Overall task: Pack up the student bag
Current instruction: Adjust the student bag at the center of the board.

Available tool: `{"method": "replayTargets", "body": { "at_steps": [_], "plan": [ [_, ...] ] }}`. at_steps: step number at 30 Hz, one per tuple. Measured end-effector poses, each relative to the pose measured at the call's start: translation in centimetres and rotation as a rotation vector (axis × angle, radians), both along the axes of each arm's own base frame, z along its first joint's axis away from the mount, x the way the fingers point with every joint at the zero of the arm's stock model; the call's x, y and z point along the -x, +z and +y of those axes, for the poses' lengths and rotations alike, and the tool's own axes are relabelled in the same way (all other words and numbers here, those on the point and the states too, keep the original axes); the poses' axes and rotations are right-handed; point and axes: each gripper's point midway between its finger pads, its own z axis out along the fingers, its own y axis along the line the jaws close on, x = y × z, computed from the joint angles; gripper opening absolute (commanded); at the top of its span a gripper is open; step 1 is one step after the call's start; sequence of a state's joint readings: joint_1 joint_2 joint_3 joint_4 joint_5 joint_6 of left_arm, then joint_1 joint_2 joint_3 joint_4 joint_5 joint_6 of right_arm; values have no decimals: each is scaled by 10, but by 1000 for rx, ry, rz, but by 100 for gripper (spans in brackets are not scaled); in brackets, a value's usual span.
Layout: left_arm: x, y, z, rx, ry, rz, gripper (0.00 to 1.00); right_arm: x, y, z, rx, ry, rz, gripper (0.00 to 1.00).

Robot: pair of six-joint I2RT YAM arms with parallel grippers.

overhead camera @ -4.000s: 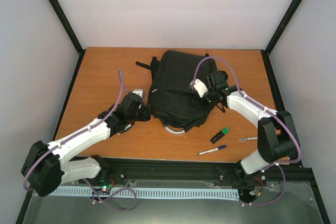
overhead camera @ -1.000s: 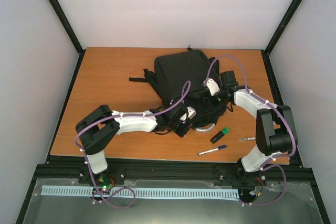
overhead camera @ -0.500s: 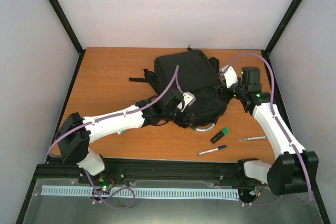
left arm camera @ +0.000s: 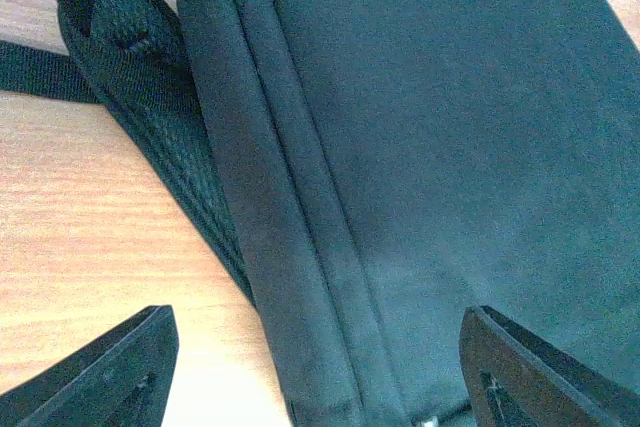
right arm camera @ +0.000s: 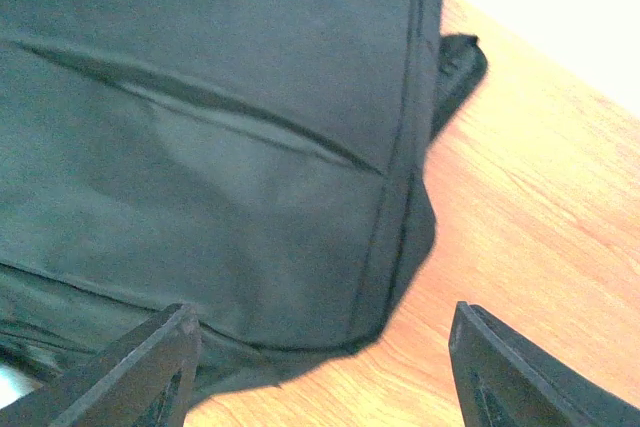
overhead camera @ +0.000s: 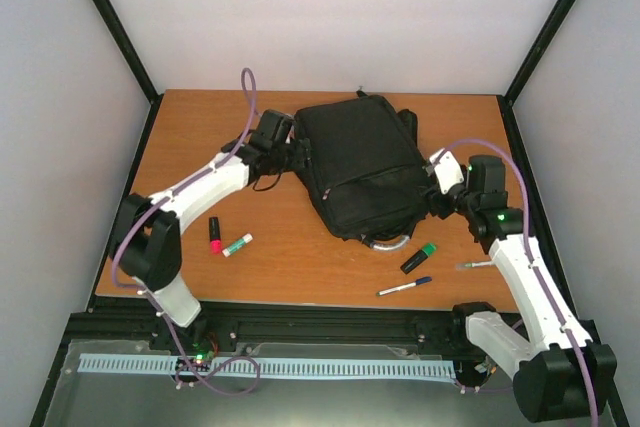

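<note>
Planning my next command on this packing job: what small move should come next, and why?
Probably close the left end effector on the edge of the student bag beneath it, to steady it. It and the right end effector are open and empty, the bag looks shut, markers lie outside.

Student bag (left arm camera: pixel 450 147) partly outside wrist views

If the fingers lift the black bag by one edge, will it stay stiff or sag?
Probably sags: the student bag is soft fabric with a crease across it. Its loose strap would likely trail.
</note>
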State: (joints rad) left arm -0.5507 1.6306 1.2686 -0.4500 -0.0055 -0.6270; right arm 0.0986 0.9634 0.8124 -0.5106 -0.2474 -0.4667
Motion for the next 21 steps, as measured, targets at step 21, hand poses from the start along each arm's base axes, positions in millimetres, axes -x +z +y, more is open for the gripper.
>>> {"method": "replayTargets", "body": {
  "at_steps": [21],
  "plan": [
    [-115, -69, -2, 24, 89, 188, 49, 8, -48, -47, 363, -65, -188, 65]
  ]
}}
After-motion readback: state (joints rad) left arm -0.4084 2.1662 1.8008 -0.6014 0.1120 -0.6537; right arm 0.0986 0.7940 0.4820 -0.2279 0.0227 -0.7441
